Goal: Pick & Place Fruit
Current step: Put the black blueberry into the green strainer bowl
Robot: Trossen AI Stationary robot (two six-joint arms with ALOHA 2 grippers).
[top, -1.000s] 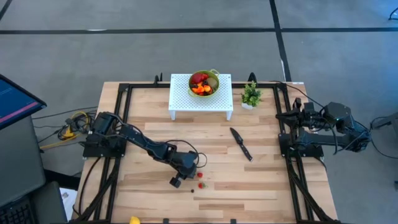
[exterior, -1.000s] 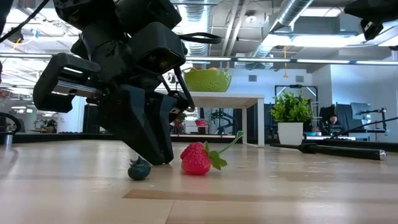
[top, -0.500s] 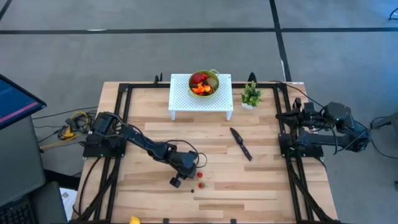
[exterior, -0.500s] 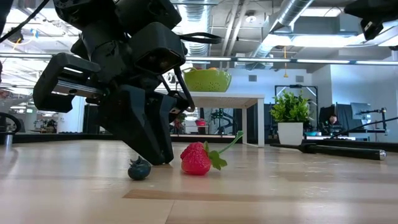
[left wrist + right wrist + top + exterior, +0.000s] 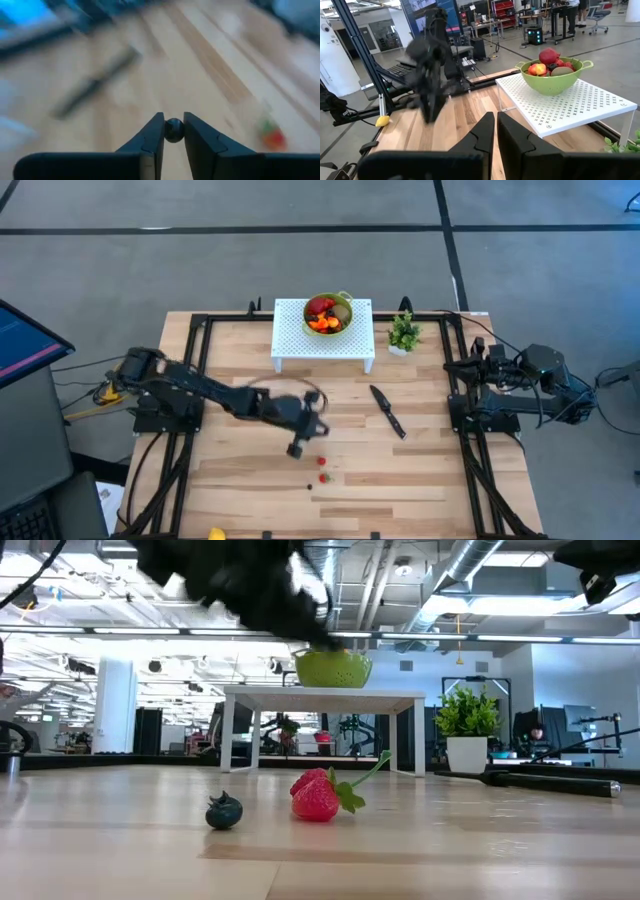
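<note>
- Compared with a second earlier, the left tool [image 5: 296, 448] had lifted off the tabletop [image 5: 420, 470] and moved toward the frame's centre in the high view; before, it stood low beside the berries.
- In the low view its dark bulk, which had filled the left half beside the strawberry [image 5: 316, 795], was now only a blur at the top of the frame.
- The strawberry and the dark berry [image 5: 224, 811] lay where they had been, just beside each other on the wood, lower centre.
- Only the left wrist view showed that the left tool [image 5: 173, 131] was clenched on a small dark round fruit [image 5: 173, 130], pinched between its fingertips above the tabletop.
- The right wrist view showed the green bowl [image 5: 553, 81] of fruit on the white perforated stand [image 5: 570, 105], upper right, and the right tool [image 5: 496, 127] pressed closed on nothing.
- The high view placed the right arm parked at the right edge and the knife [image 5: 387, 411] right of centre.
</note>
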